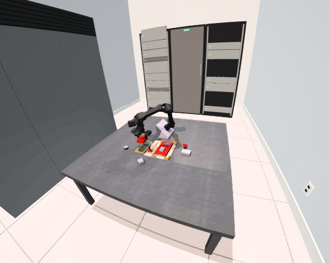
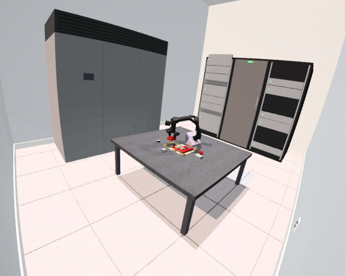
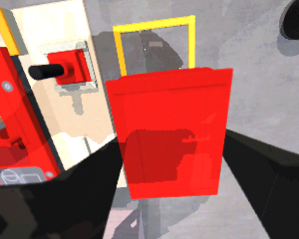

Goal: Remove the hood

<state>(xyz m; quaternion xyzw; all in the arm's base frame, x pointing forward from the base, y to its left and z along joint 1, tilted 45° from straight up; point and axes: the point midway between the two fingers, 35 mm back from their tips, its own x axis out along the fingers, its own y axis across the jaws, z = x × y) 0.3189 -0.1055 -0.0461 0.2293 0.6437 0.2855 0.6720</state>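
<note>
A: Gripper (image 3: 171,164) state?

B: Clamped on the hood (image 3: 171,131). Red panel sits between the two dark fingers in the wrist view, one finger on each side edge.

A: Where's the hood relative to the zone?

B: Held off the table (image 1: 164,187), partly over the near edge of the yellow-outlined zone (image 3: 154,45). The far part of the outline shows above the hood's top edge; the rest is covered by the panel. The top view shows the same: hood (image 1: 141,138) in the gripper (image 1: 142,137) just behind the zone (image 1: 143,148).

A: Car?

B: Car (image 1: 162,148) is on the cream base plate (image 1: 154,146), just beside the zone. Wrist view catches its red body (image 3: 12,129) at the left edge, apart from the hood.

A: Anything else close by?

B: A small red block with a black peg (image 3: 65,69) on the plate, left of the zone. A white round part (image 3: 296,20) at the top-right corner of the wrist view, well clear of the hood. Can't tell the hood's height above the table from these views.
</note>
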